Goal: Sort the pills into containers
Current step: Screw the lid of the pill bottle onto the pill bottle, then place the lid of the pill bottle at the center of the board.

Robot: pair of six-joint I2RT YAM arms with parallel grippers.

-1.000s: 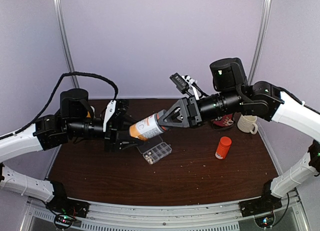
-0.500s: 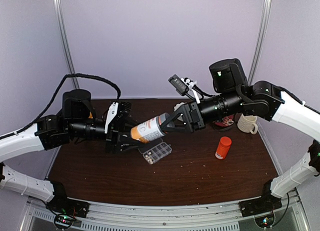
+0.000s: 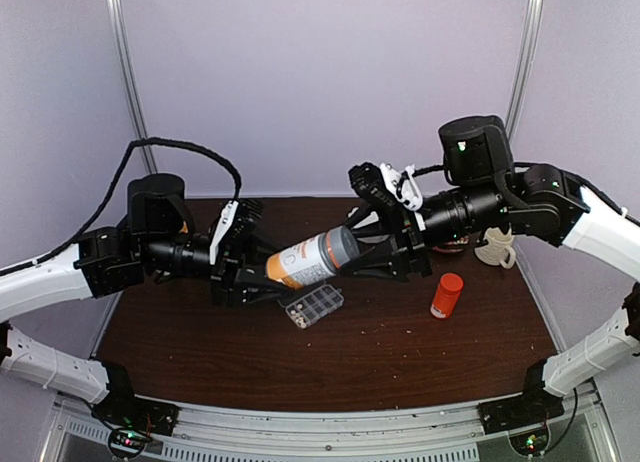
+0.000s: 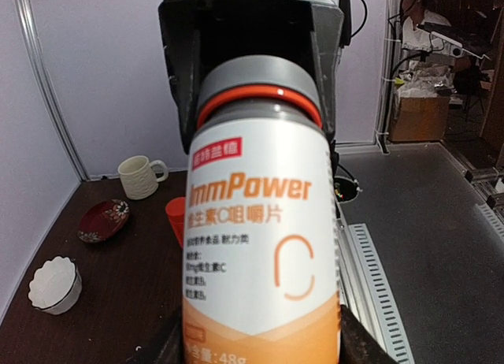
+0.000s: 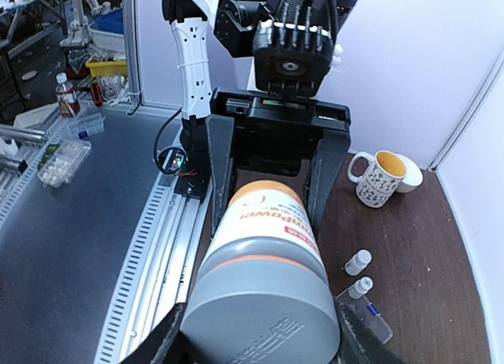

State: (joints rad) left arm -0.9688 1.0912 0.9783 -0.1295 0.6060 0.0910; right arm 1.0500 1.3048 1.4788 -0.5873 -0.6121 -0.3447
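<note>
my left gripper [image 3: 262,272] clamps bottle [image 3: 305,262] base, aloft near box [image 3: 315,304]; right gripper [image 3: 372,250] pinches cap [image 3: 342,246]. one end braced so the other can twist, i judge.

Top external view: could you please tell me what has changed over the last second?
The right gripper drew back to the right along the bottle, baring its grey cap, and closed a little onto that cap. The left gripper kept its hold on the bottle's base. The organizer box and small orange bottle stayed put.
</note>
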